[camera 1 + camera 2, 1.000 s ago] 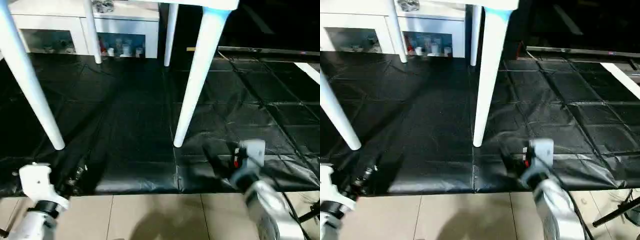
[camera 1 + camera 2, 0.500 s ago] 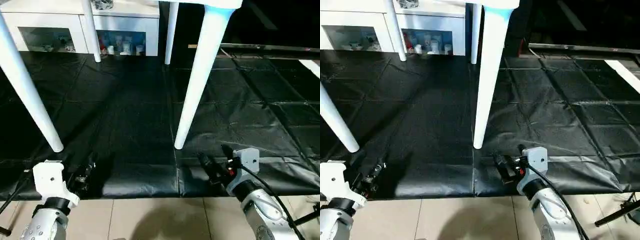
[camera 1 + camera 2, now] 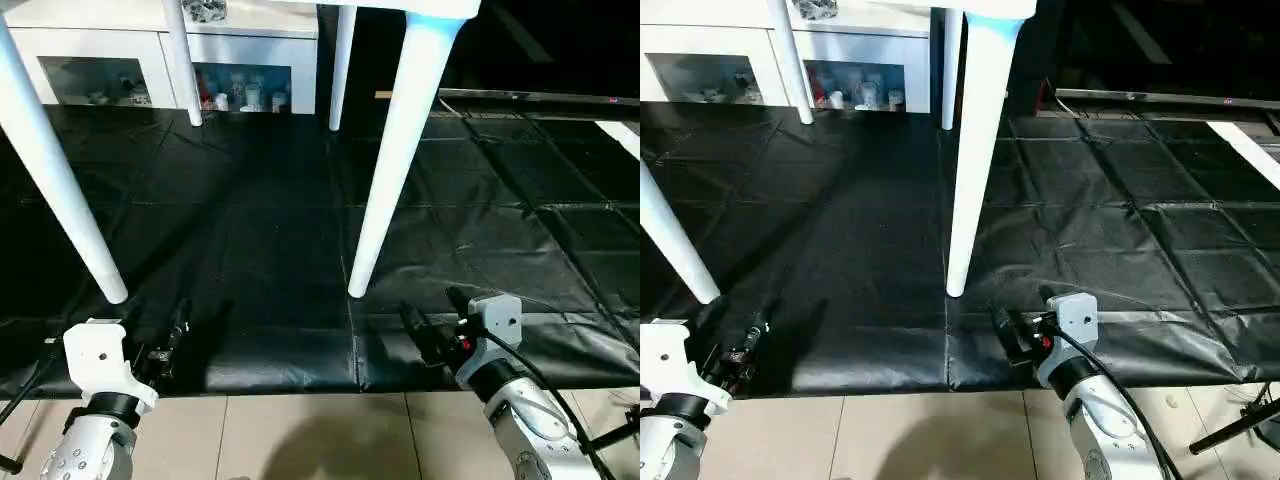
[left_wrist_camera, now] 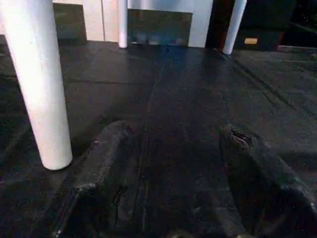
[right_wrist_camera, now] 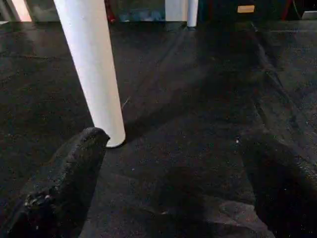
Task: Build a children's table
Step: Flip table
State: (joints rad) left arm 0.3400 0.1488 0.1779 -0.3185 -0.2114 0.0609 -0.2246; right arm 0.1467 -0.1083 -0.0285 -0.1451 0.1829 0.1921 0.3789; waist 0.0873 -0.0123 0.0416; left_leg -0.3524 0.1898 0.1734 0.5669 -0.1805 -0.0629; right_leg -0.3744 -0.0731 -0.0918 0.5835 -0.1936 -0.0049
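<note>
From my head, the children's table (image 3: 405, 150) stands upright on the black mat (image 3: 260, 230), all four legs down, while my left gripper (image 3: 172, 338) and right gripper (image 3: 428, 325) sit low at the mat's near edge, holding nothing. Along my left wrist, my fingers (image 4: 101, 163) are spread wide with a leg just beyond them. Along my right wrist, fingers (image 5: 74, 168) even wider; any forward lurch could knock the near leg (image 5: 91, 69) and shift the table.

The children's table (image 3: 400, 150) stands upright — four white tapered legs seemingly planted on black matting.
</note>
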